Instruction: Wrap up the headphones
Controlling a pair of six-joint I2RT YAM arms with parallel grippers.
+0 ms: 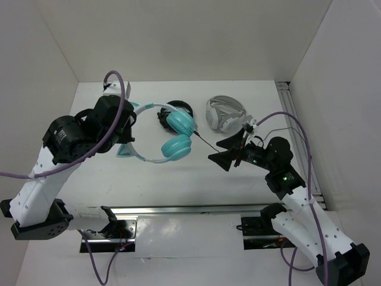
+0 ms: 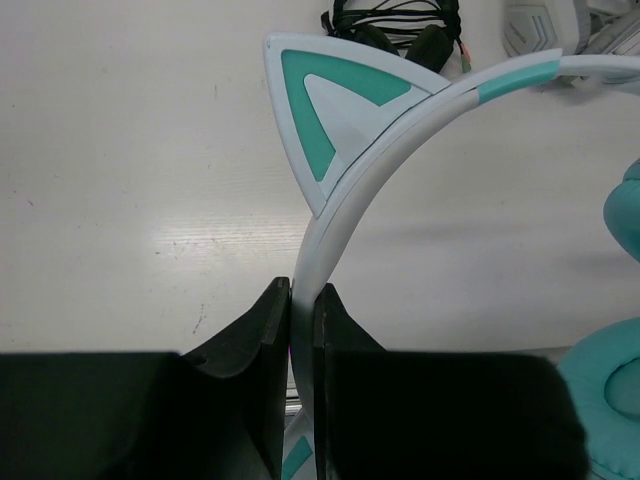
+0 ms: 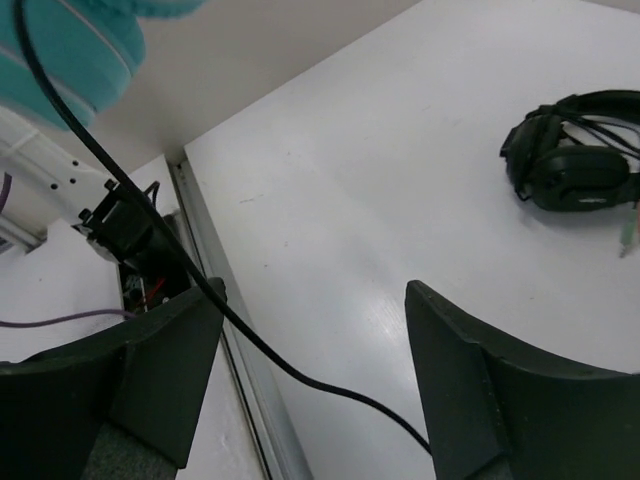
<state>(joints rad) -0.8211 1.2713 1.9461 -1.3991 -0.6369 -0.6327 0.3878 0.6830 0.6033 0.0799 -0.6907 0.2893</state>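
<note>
Toward the tabletop's (image 1: 178, 185) far edge we counted three pairs: black headphones (image 3: 570, 165), grey-white headphones (image 1: 225, 113), and teal headphones (image 1: 177, 146), headband (image 2: 318, 255) pinched in the left end effector (image 2: 302, 300); the right end effector (image 1: 225, 151) stood spread.

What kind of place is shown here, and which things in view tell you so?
Probably a robotics lab test cell: white walls box in a white table, with a left arm and right arm mounted at its near edge.

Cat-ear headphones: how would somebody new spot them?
Look at the middle of the white table. The left gripper pinches the headband of the teal headphones. Only they have cat ears; the neighbours are black headphones and grey-white headphones.
</note>
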